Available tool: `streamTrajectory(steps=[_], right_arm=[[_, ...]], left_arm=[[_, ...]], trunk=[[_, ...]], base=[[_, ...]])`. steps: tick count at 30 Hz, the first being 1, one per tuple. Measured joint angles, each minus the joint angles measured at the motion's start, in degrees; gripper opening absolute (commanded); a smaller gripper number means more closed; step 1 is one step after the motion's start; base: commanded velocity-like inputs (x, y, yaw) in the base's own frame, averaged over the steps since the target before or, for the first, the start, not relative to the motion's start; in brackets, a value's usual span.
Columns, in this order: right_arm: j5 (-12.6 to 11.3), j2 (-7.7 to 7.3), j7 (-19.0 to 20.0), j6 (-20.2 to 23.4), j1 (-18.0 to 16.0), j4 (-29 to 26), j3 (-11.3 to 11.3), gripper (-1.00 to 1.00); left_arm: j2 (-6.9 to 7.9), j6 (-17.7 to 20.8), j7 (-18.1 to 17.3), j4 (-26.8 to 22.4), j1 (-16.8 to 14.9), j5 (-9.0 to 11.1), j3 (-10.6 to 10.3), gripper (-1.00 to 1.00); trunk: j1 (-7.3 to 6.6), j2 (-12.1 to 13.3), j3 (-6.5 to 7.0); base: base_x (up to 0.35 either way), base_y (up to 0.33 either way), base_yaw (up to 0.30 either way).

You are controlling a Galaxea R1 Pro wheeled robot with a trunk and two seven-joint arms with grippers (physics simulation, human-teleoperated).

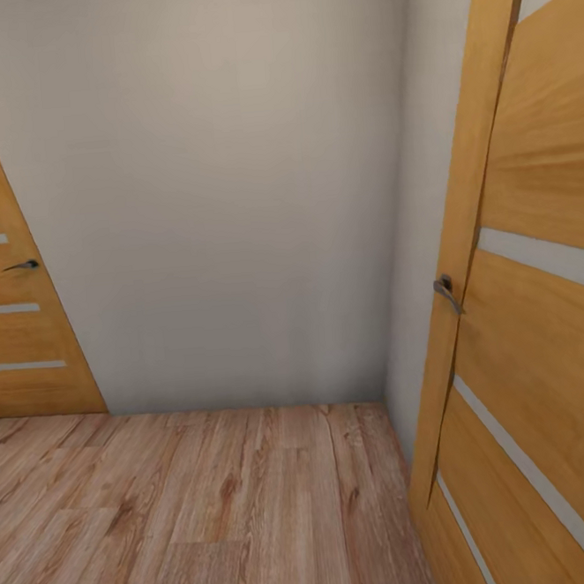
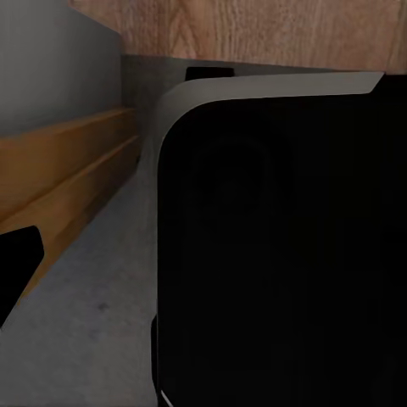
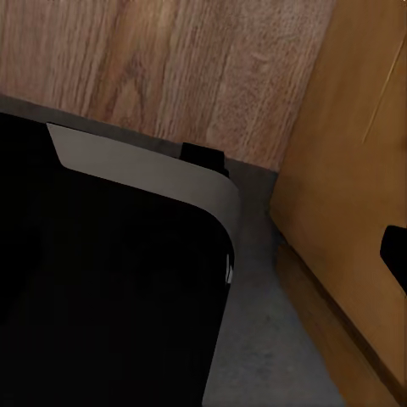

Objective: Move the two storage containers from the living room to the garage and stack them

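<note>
The two storage containers are out of view. The head view faces a hallway corner with a plain grey-white wall (image 1: 231, 200) and light wood plank floor (image 1: 196, 513). In the left wrist view a dark fingertip (image 2: 17, 267) of my left gripper pokes in at the picture's edge, beside my black rounded base (image 2: 280, 254). In the right wrist view a dark fingertip (image 3: 395, 254) of my right gripper shows against an orange wooden door (image 3: 348, 170). Neither view shows both fingers, and nothing is seen held.
An orange wooden door (image 1: 541, 306) with a metal handle (image 1: 447, 292) stands close on the right, angled into the passage. Another closed door (image 1: 10, 308) with a handle (image 1: 22, 265) is at the far left. Plank floor lies between them up to the wall.
</note>
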Motion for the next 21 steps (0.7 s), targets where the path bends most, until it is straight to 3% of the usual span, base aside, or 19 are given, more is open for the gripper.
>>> streamTrajectory(steps=[8, 15, 21], right_arm=[[0.07, -0.03, 0.00, 0.00, 0.00, 0.00, 0.00, 1.00], [0.15, -0.01, 0.00, 0.00, 0.00, 0.00, 0.00, 1.00], [0.15, 0.00, 0.00, 0.00, 0.00, 0.00, 0.00, 1.00]], left_arm=[[-0.04, 0.00, 0.14, 0.00, 0.00, -0.01, 0.00, 1.00], [-0.04, 0.00, 0.15, 0.00, 0.00, -0.01, 0.03, 1.00], [-0.07, -0.08, -0.04, 0.00, 0.00, -0.16, -0.18, 1.00]], trunk=[[0.00, 0.00, 0.00], [0.00, 0.00, 0.00], [-0.02, 0.00, 0.00]], base=[[0.002, 0.000, 0.014], [0.003, -0.001, 0.214], [0.162, -0.109, 0.048]])
